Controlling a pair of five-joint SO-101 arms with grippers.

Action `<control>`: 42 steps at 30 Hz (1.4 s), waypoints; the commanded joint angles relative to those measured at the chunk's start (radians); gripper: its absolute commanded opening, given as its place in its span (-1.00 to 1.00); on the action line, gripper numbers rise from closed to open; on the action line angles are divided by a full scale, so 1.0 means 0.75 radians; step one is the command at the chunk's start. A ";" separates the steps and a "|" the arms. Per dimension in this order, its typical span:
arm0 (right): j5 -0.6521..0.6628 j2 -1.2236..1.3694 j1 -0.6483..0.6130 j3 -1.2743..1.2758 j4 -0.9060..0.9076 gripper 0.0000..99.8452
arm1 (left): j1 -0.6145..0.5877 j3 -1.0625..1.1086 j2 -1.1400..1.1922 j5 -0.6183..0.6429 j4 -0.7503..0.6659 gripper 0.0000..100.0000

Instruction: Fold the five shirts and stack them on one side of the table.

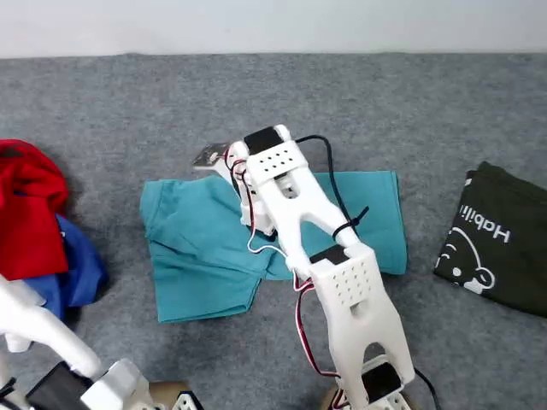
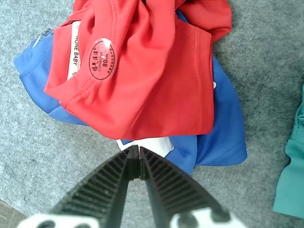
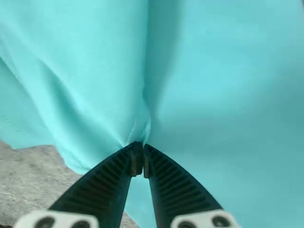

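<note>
Though flat, teal shirt [image 1: 192, 248] wrinkly

Teal shirt [image 1: 197, 256], half-spread, rumpled

Your right arm [image 1: 350, 286] stretches out over the teal shirt [image 1: 197, 256], with the right gripper [image 3: 139, 159] pinched closed on a fold of it. Your left gripper [image 2: 139, 162] hangs closed, off to that shirt's side.
</note>
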 commanded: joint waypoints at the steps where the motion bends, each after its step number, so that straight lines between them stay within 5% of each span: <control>1: 0.012 -0.026 -0.060 -0.080 0.013 -0.98 | 0.008 -0.003 -0.041 0.010 -0.037 -0.99; 10: 0.012 -0.026 -0.255 -0.080 0.066 -0.98 | 0.008 -0.003 -0.041 0.010 -0.037 -0.99; 18: 0.010 -0.048 -0.173 -0.090 0.069 -0.98 | 0.008 -0.003 -0.041 0.010 -0.037 -0.99; 26: -0.084 -0.183 -0.150 -0.317 0.003 -0.65 | 0.008 -0.003 -0.041 0.010 -0.057 -0.99; 35: -0.094 0.066 -0.157 -0.383 -0.316 -0.70 | 0.006 -0.003 -0.043 0.010 -0.065 -0.99; 42: -0.039 0.116 -0.316 -0.503 -0.267 -0.78 | 0.006 -0.003 -0.043 0.010 -0.065 -0.99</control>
